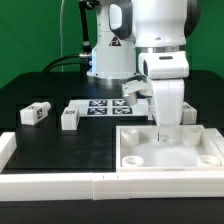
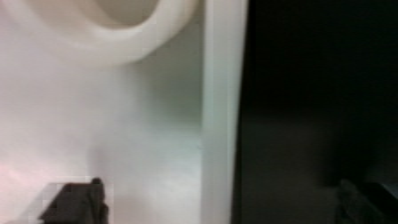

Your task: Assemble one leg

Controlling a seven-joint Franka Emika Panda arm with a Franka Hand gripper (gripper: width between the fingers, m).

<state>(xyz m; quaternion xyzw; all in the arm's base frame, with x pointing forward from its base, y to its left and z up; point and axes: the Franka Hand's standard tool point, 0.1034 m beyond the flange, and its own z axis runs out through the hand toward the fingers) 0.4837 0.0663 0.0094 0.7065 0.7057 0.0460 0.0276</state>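
Gripper (image 1: 165, 131) spread wide, empty, low at panel (image 1: 180, 152) edge; I'd risk contact shoving panel askew; leg (image 1: 69, 118) not yet grabbed

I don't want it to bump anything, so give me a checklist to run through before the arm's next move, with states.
1. Open gripper, nothing gripped: ok.
2. Arm down, gripper over the panel near its edge: ok.
3. Empty socket in the wrist view: ok.
4. Loose on the table: far-left leg and second leg next to the marker board: ok.
5. Contact of gripper with panel: cannot tell.
6. Any leg seated in the panel: not ok.
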